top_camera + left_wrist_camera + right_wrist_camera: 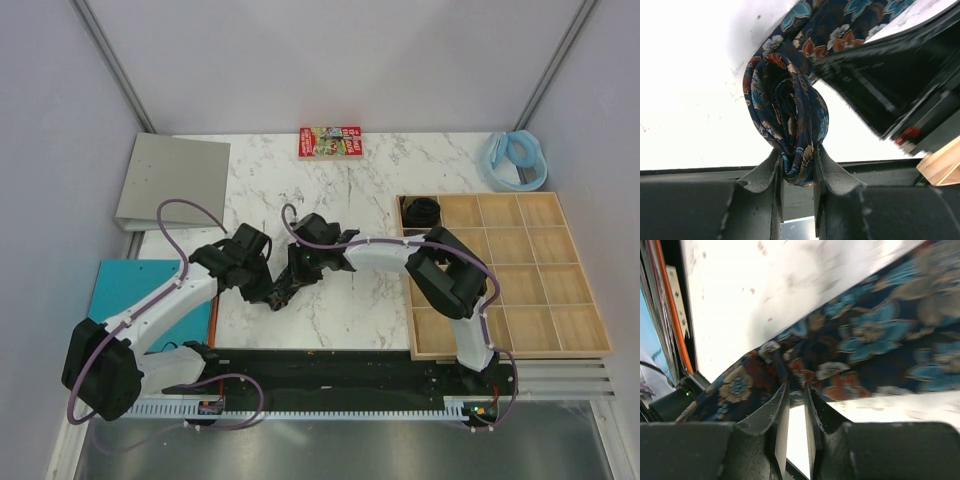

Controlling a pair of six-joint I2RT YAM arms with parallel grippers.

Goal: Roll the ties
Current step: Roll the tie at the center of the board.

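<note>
White marbled table (340,180), hard and glossy, viewed from above. Along its right edge, a shallow pale wooden tray (510,352) of square compartments, with one finished tie coil (421,211) sitting in the far-left compartment. At the far left corner, a flat grey folder (175,180); at the far edge, a small red printed box (329,141). Toward the middle of the near edge, between the two arms, the working tie (785,115): dark navy woven cloth with small orange, cream and teal flowers, partly wound into a loose spiral, the rest trailing off as a flat narrow strip. Probably light, limp and rather slippery, with no stiffness of its own; likely to spring loose or telescope if let go. Best taken across the coil's outer layers, pinching all turns together, with the free strip kept taut. On the left gripper (797,152), dark ribbed jaws clenched on the lower edge of the spiral. On the right gripper (795,386), jaws narrowly parted with tips against the flat strip; holding or merely touching, impossible to tell.
</note>
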